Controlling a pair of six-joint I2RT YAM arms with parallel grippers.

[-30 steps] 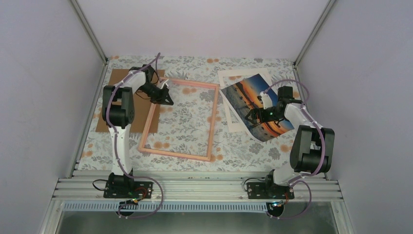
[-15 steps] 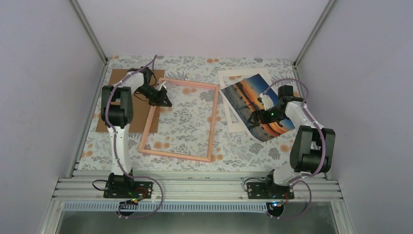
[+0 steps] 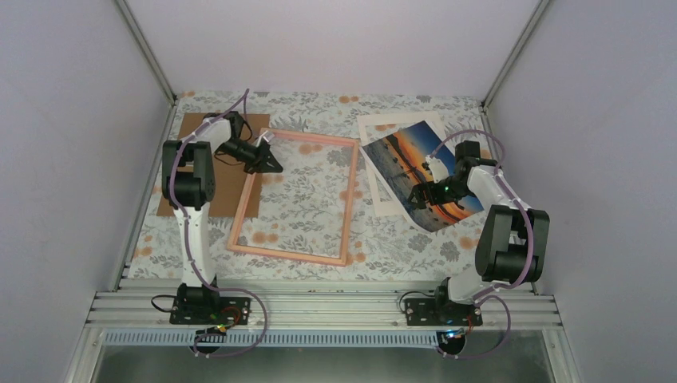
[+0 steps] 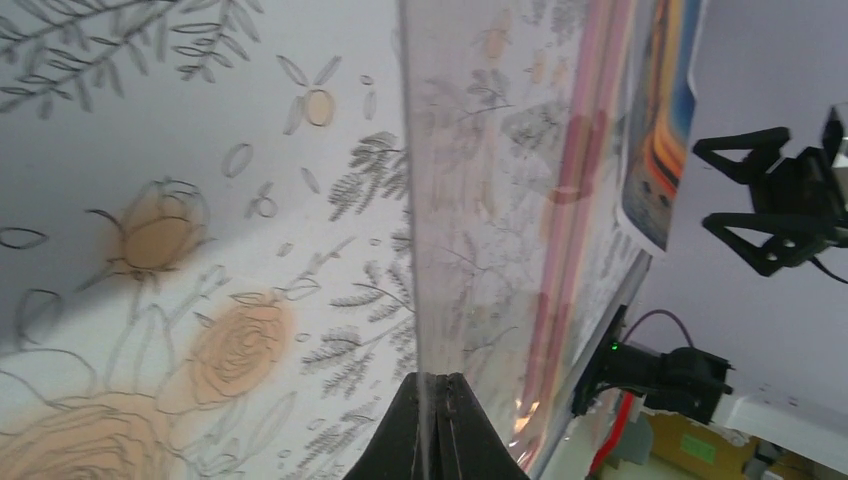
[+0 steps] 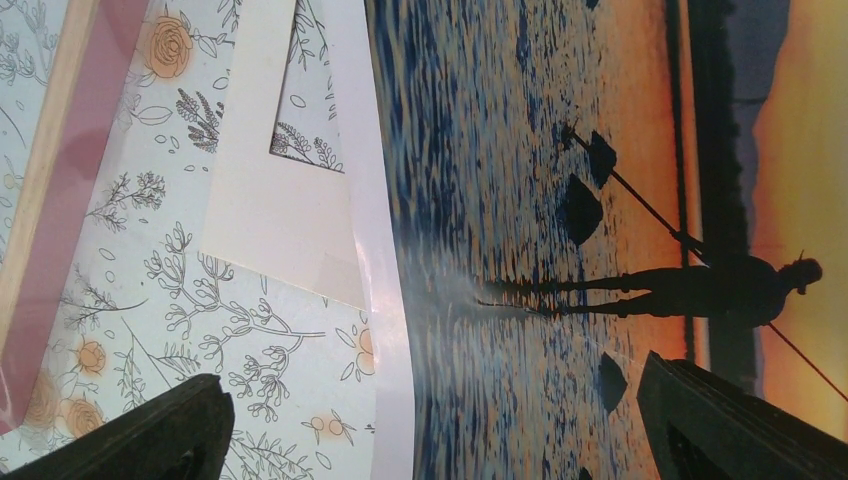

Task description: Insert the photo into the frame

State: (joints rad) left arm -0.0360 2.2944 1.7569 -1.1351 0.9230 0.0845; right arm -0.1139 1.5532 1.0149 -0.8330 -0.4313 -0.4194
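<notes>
The left fingers [image 4: 405, 440] pinch a clear sheet [image 4: 480, 200] by the far left corner of the pink frame [image 3: 350, 199]. The right fingers [image 5: 150, 430] are spread wide over the photo [image 3: 395, 155], lying right of the frame on the desk [image 3: 399, 239].

place: lab test booth | evidence: plain walls [image 3: 335, 40], aluminium rail [image 3: 319, 307], floral-covered table [image 3: 303, 199]
</notes>
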